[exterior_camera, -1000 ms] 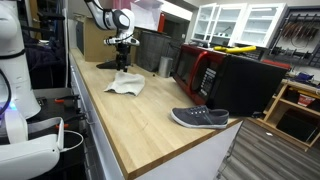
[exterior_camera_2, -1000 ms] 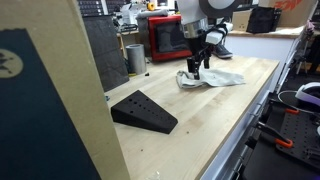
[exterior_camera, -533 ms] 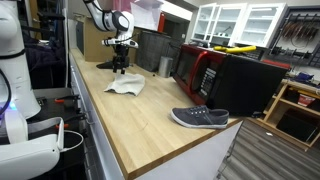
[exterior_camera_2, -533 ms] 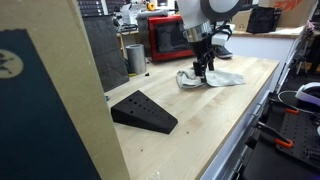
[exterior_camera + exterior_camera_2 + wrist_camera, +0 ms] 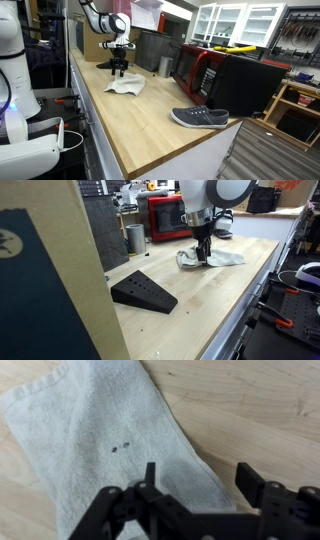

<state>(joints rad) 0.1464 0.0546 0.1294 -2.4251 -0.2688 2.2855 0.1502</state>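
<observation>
White towel (image 5: 100,430): laid rumpled on the wooden counter (image 5: 150,125), toward its far end. Gripper (image 5: 200,478): positioned at the towel's far edge, jaws spread apart, nothing clasped; one finger is seen over cloth, the other over bare wood. Grey shoe (image 5: 200,117): placed near, well apart.

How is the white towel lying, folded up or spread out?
Spread out: the towel lies open and mostly flat on the wooden counter, edges slightly rumpled.
</observation>
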